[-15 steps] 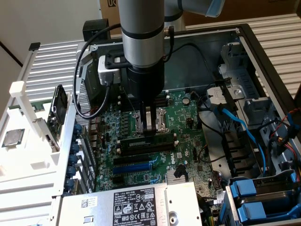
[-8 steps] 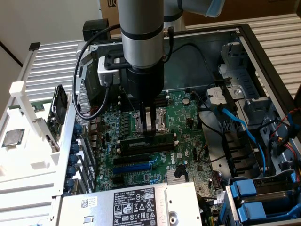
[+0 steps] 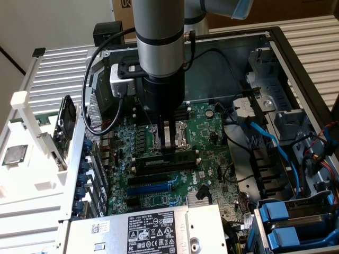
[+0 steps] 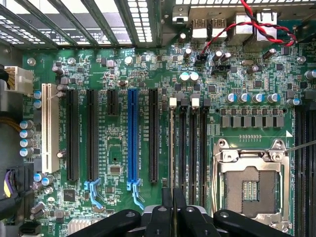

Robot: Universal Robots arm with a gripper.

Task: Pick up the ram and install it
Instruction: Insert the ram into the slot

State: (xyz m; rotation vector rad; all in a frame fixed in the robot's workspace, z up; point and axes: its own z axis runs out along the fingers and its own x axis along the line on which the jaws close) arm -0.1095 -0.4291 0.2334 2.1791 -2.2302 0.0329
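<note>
Your black two-finger gripper (image 3: 169,144) hangs straight down inside the open black metal computer case (image 3: 296,58), fingers pinched close on the top edge of the ram (image 3: 151,158), a long thin dark-green circuit stick with black chips. The ram stands on edge at the row of long black memory slots (image 4: 192,148) on the green motherboard (image 3: 212,137), just beside the square silver processor socket (image 4: 249,187). You can't tell if it's fully seated. The long blue expansion slot (image 4: 132,138) lies apart.
</note>
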